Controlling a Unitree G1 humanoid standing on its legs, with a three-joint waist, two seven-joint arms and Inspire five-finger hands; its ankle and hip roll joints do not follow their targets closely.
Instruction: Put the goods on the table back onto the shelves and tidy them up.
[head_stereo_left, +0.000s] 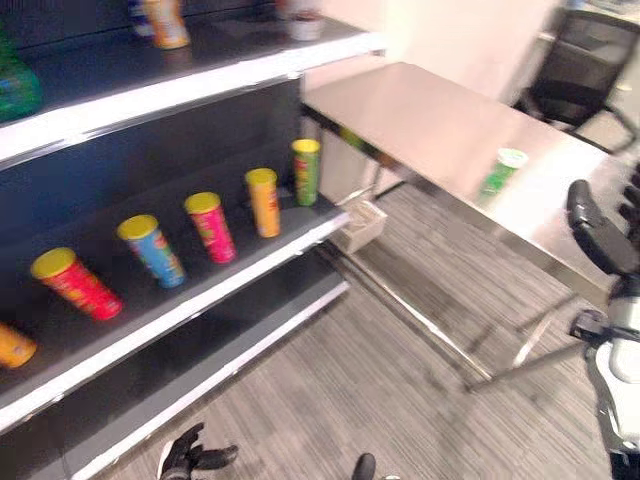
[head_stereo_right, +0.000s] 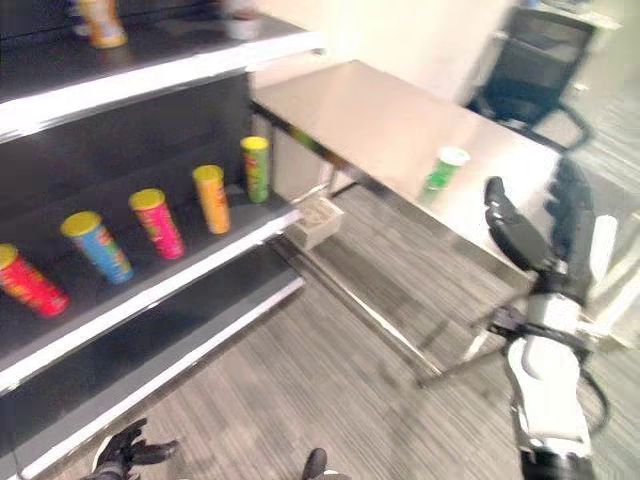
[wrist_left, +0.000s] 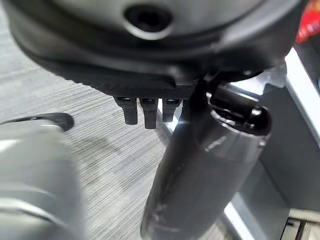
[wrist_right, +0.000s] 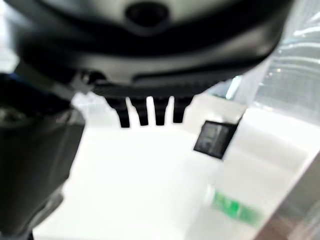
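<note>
Green can (head_stereo_left: 500, 172) upright on table (head_stereo_left: 420, 120), R hand (head_stereo_right: 545, 235) open nearby.

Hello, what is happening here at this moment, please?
A humanoid robot is putting goods back on shelves. One green can stands on the table. The right hand is raised open near the table edge, apart from the can and holding nothing. The left hand hangs low over the floor, open and empty. Five cans with yellow lids stand in a row on the middle shelf.
</note>
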